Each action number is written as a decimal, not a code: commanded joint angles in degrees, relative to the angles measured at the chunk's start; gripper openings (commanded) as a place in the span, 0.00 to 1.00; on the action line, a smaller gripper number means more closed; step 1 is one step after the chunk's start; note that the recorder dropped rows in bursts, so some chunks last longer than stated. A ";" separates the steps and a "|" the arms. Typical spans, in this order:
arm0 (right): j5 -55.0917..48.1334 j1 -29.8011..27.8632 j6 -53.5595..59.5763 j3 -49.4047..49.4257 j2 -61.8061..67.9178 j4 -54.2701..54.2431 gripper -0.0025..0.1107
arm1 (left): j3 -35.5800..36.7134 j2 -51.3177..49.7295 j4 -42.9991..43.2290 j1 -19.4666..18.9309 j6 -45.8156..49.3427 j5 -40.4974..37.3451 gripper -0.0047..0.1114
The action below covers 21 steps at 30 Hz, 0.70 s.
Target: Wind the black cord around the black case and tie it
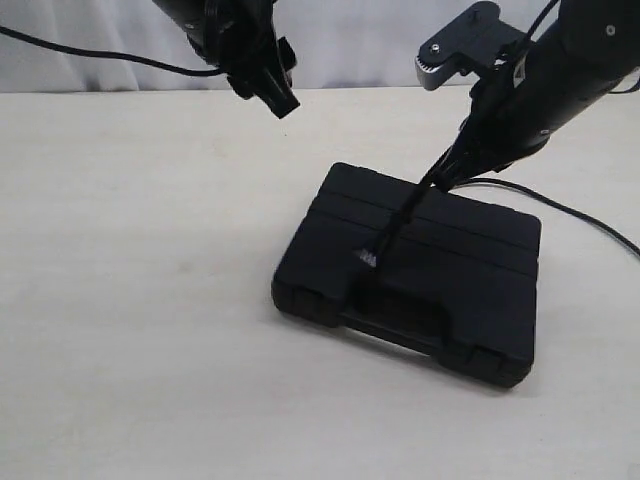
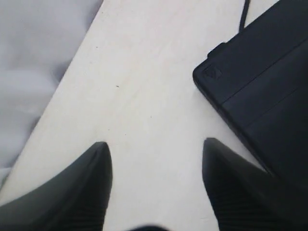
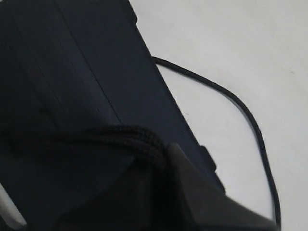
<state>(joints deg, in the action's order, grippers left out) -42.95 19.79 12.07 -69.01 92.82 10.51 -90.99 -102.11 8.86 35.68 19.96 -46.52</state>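
The black case [image 1: 450,265] lies flat right of the table's middle, handle side toward the front. My right gripper [image 1: 438,182] hangs just above its far edge, shut on the black cord [image 1: 398,222]. The cord slants down from it to the lid near the handle, where a greyish tip shows. More cord trails over the table to the right. In the right wrist view the braided cord [image 3: 120,135] bends into the shut gripper [image 3: 164,155] over the case [image 3: 72,72]. My left gripper [image 1: 272,92] is raised at the back left, open and empty. Its fingers [image 2: 91,187] straddle bare table beside the case's corner [image 2: 260,91].
The cord's slack curves across the table [image 3: 243,106] beside the case and runs off toward the right edge [image 1: 590,220]. A robot cable [image 1: 100,52] hangs at the back left in front of a pale backdrop. The light table [image 1: 150,300] spreads left and in front of the case.
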 commanded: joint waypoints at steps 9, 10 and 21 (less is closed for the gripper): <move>-0.71 -0.30 3.76 0.02 -0.54 -1.40 0.21 | 8.03 -5.61 -40.90 0.05 27.08 3.88 0.50; -0.96 -0.30 3.76 0.02 -0.54 -0.86 0.35 | 8.22 -6.75 -42.47 0.30 28.63 5.93 0.50; -8.23 -0.40 -8.24 -2.31 -0.54 7.13 0.44 | 8.22 -19.35 -50.00 7.38 42.55 21.66 0.50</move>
<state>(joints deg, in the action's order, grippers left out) -49.63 19.68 4.06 -71.08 92.72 17.63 -82.86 -120.89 -39.54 42.47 61.99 -29.33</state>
